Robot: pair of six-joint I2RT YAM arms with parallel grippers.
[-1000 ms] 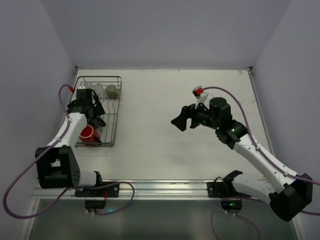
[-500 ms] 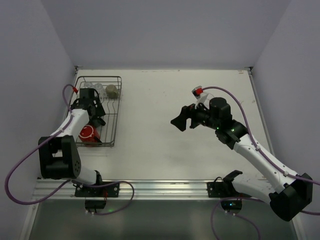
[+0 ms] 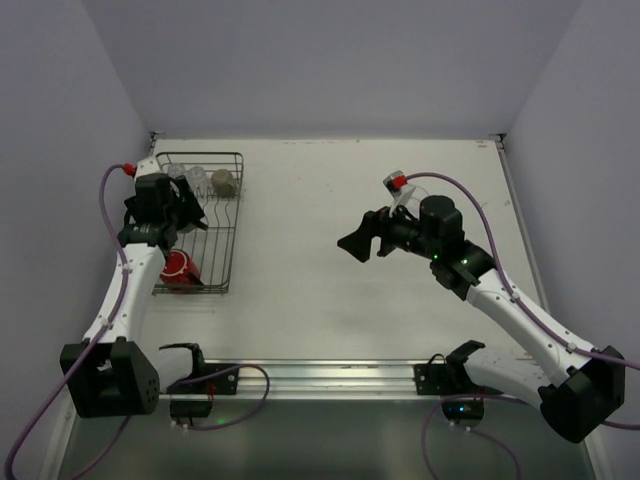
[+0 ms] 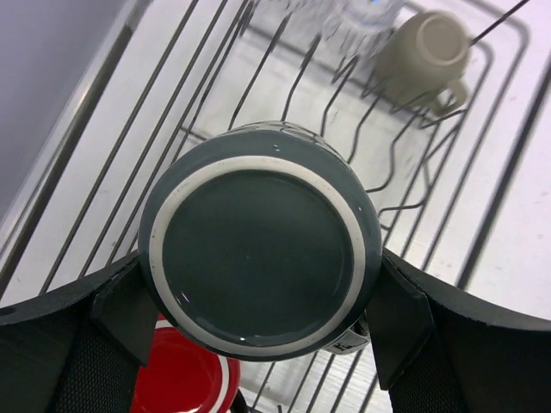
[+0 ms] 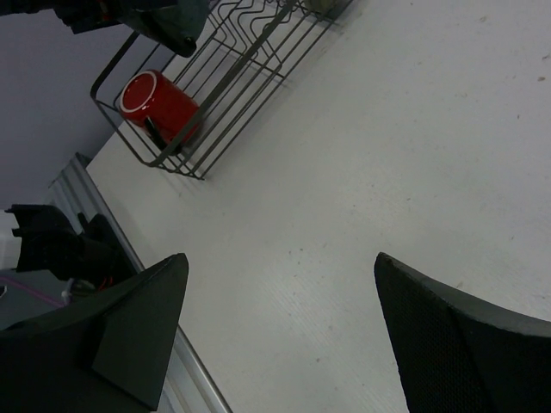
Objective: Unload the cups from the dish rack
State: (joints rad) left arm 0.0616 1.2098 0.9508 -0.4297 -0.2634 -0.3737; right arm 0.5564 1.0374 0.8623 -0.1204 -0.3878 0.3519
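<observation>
left wrist, dark mug (image 4: 261, 262) gripped (over rack (image 4: 502, 165) wires)

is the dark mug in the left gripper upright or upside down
Upside down: in the left wrist view the dark mug turns its flat base and pale foot ring up toward the camera.

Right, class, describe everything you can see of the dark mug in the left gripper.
The dark mug is glossy green-grey, apparently glazed ceramic, round, with a pale unglazed ring around its base. That base faces the wrist camera. No handle shows. The left gripper clamps it on two sides, holding it above the dish rack.
</observation>
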